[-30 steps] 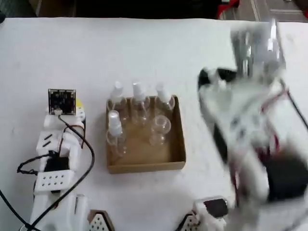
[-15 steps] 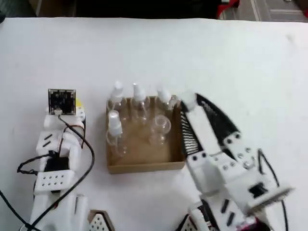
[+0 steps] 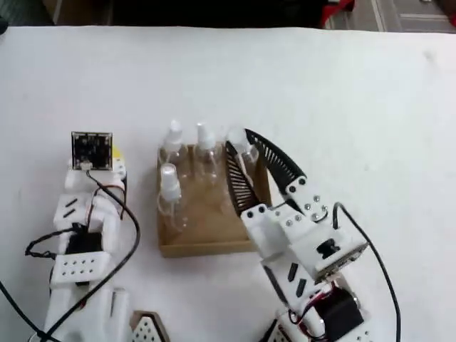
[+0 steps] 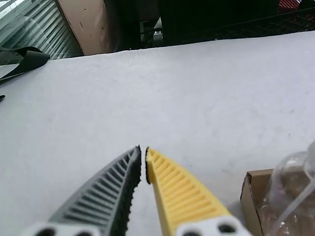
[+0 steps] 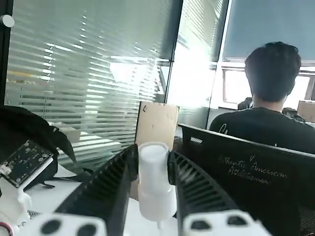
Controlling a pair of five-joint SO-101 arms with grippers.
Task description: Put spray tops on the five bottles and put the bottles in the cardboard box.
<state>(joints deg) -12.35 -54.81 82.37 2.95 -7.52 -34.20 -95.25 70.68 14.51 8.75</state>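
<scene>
The cardboard box [image 3: 214, 247] sits mid-table with several clear bottles in it. Bottles with white spray tops stand at the back left [image 3: 173, 146], back middle [image 3: 205, 146] and front left [image 3: 169, 191]. My right gripper [image 3: 239, 140] hangs over the box's right side and hides what is below it. In the right wrist view that gripper [image 5: 150, 153] is shut on a white spray top [image 5: 155, 182], held upright. My left gripper [image 4: 143, 158] is shut on nothing, low over the table left of the box [image 4: 253, 196], beside a clear bottle [image 4: 295, 187].
The left arm [image 3: 85, 221] lies folded along the table's left side with loose black cables [image 3: 43, 246]. White tabletop [image 3: 342, 92] stretches behind and to the right of the box. A person sits far off in the room behind.
The right arm swung from the far right of the table leftward and now sits over the box's right side with the spray top. The left arm has kept still.
</scene>
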